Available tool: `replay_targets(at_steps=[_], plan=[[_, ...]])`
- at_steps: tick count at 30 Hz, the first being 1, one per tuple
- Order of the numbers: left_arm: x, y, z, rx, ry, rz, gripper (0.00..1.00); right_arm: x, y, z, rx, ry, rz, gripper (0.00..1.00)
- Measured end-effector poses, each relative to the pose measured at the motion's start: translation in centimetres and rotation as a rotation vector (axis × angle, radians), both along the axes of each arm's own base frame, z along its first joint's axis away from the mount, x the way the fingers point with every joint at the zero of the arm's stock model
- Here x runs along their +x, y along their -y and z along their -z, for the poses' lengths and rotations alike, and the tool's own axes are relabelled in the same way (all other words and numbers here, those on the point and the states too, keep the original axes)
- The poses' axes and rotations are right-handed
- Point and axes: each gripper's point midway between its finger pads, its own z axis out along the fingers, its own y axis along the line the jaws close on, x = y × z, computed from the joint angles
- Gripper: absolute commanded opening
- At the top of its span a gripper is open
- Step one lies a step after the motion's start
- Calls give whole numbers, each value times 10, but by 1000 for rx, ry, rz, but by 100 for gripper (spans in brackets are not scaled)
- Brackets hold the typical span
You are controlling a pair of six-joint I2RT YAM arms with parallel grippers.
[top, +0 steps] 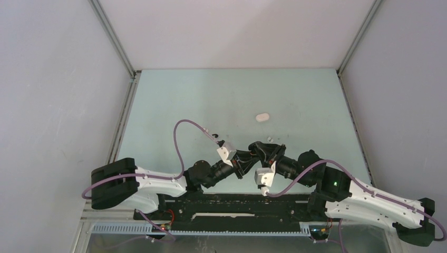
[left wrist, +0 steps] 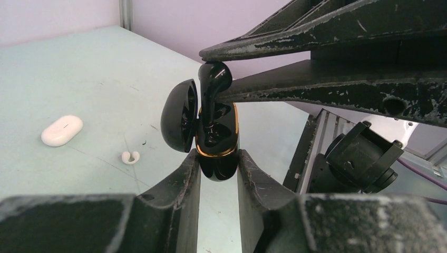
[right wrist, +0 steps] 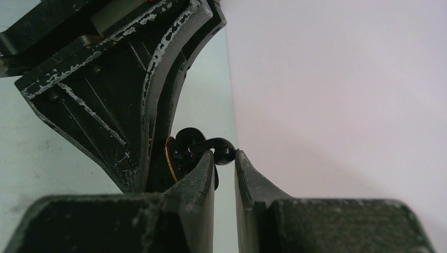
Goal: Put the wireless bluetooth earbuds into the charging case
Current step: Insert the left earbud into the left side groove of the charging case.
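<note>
Both clamped: left tool (left wrist: 219, 158) on open black case (left wrist: 217, 141), mid-frame; right tool (right wrist: 225, 158) on black earbud (left wrist: 213, 79) just above, stem down into it.

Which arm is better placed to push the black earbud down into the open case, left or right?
Right. The right gripper pinches the black earbud, whose stem points into the open black case. The left gripper is clamped around that case's base, so it likely should just steady it.

Beside the black base rail (top: 232, 210), white-shelled arms (top: 158, 184) trail lilac cables (top: 185, 121); the gripper fingers (left wrist: 182, 184) are scuffed black.
</note>
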Motion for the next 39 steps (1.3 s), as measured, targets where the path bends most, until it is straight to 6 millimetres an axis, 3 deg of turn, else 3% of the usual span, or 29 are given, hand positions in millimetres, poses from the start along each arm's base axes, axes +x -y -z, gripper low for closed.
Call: replay_targets(at_steps=[14,39], plan=[[-5,2,1,5,5,29,0,-3,-3,10,-40,10,-26,0],[-5,2,0,3,6,32,0,-3,-2,9,-34,12,-22,0]])
